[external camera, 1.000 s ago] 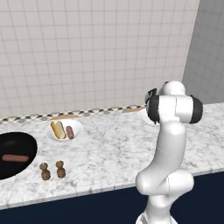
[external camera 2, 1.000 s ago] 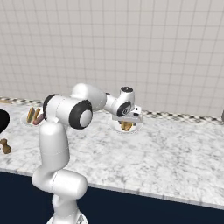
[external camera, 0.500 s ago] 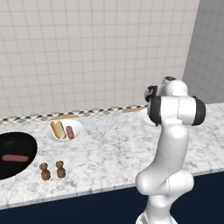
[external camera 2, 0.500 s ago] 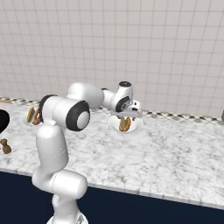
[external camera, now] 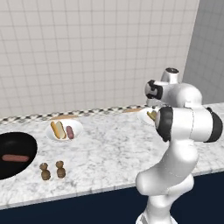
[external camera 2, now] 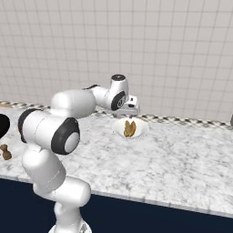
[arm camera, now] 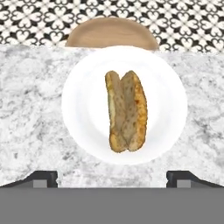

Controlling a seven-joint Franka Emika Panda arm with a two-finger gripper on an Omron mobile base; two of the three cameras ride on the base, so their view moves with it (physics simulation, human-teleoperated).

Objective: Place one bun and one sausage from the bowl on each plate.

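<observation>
My gripper (external camera 2: 129, 113) hangs open just above the right white plate (external camera 2: 142, 130), nothing between its fingers. A golden-tan split bun (arm camera: 126, 110) lies alone in the middle of that plate (arm camera: 78, 105), and my fingertips (arm camera: 41, 177) stand wide apart at its near side. Far to the left, the other plate (external camera: 78, 127) carries a bun (external camera: 57, 129) and a pinkish sausage (external camera: 70, 131) side by side. The black bowl (external camera: 22, 142) at the left edge holds one reddish-brown sausage (external camera: 15, 158).
Two small brown shakers (external camera: 45, 172) (external camera: 60, 169) stand near the counter's front edge, right of the bowl. A tan round disc (arm camera: 111, 35) lies behind the right plate against the patterned backsplash strip. The counter's front edge drops to a dark cabinet face.
The hand has lifted a little off the bun on the right plate and its fingers have spread slightly wider. The bun stays flat on the plate.
</observation>
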